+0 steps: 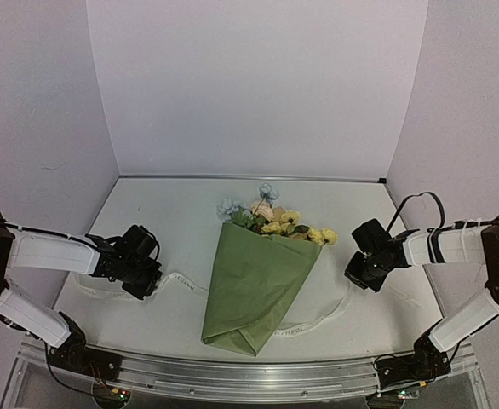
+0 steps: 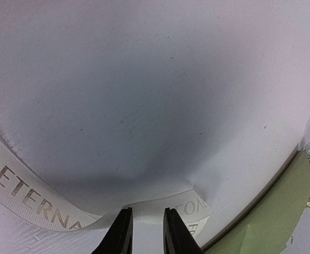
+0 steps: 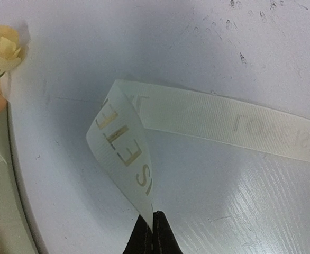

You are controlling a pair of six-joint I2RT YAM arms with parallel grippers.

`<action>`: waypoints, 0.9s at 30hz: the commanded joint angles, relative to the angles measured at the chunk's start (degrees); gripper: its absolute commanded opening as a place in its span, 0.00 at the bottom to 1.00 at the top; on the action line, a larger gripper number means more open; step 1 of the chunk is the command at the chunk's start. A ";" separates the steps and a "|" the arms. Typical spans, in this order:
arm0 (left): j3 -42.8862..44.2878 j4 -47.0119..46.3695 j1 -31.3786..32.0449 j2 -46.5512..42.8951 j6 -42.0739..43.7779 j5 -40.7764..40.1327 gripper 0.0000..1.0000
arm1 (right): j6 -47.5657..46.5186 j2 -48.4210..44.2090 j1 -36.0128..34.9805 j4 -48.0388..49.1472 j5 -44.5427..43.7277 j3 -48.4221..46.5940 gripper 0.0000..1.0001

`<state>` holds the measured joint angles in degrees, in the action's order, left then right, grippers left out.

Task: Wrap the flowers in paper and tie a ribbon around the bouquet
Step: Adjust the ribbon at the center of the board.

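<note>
left gripper: jaws narrowly apart, ribbon between tips, hold cannot be told | right gripper: jaws closed on ribbon fold | bouquet: between both grippers, apart from each

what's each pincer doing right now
left pincer: slightly open, ribbon in the gap, grip unclear
right pincer: closed on the ribbon

The bouquet, an olive-green paper cone, lies flat, with blue, yellow and pink flowers at its far rim. The cream ribbon runs under it to both sides.
</note>
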<state>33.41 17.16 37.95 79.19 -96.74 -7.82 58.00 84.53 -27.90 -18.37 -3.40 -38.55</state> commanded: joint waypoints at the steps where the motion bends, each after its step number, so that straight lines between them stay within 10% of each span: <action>1: 8.31 7.80 -0.34 0.18 9.75 -4.30 0.14 | 0.62 -1.64 0.19 0.78 -0.58 -0.10 0.00; 6: 11.56 14.37 -0.19 -2.40 14.45 -5.09 0.14 | 0.44 -2.51 0.20 0.79 -0.44 -0.03 0.00; 16: 5.67 6.96 12.04 -4.52 -10.33 -8.56 0.58 | -1.65 -2.12 0.21 1.45 1.16 0.31 0.00; 27: 0.14 -2.14 12.41 -0.31 -23.78 -14.53 0.63 | -1.66 -3.85 0.21 2.01 1.83 1.59 0.00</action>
<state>35.44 19.11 50.52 78.40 -111.34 -17.41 56.79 82.91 -27.90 -16.97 -0.95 -37.59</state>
